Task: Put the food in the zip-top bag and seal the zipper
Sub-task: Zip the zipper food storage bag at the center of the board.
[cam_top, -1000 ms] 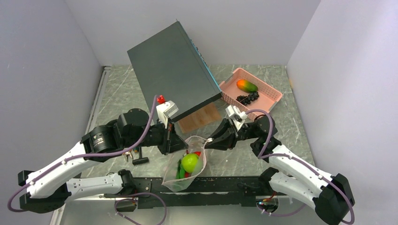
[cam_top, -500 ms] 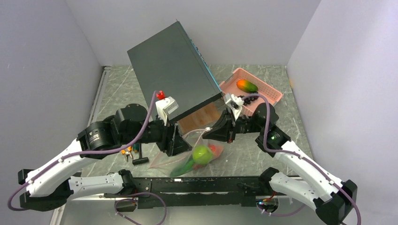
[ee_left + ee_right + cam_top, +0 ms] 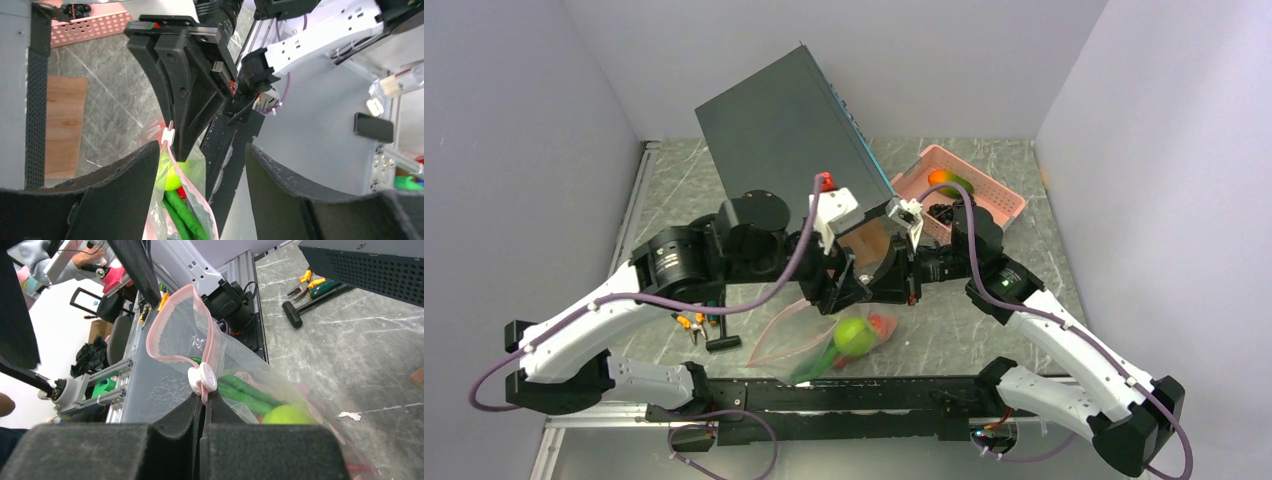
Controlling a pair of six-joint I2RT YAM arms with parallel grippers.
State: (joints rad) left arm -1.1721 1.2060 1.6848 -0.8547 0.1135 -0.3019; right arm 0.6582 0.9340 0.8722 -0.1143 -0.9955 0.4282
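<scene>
The zip-top bag (image 3: 809,335) hangs slack over the table's front edge from my right gripper (image 3: 894,285). It holds a lime-green fruit (image 3: 856,335), red pieces (image 3: 882,322) and green pods (image 3: 809,365). In the right wrist view my right gripper (image 3: 201,405) is shut on the pink zipper (image 3: 180,325), just below its white slider (image 3: 202,380); the mouth gapes in a loop. My left gripper (image 3: 200,155) is open, and the bag (image 3: 192,200) hangs beside its left finger (image 3: 115,195). A mango (image 3: 949,182) and black grapes (image 3: 944,212) lie in the basket.
The pink perforated basket (image 3: 1004,205) stands at the back right. A big dark box (image 3: 794,150) leans over the table's middle, above a wooden board (image 3: 864,245). Small hand tools (image 3: 699,325) and a hammer (image 3: 724,343) lie at the front left.
My left gripper let go of the bag, opened, and swung right, close to the right gripper. The bag dropped and now hangs from the right gripper alone, tipped to the right.
</scene>
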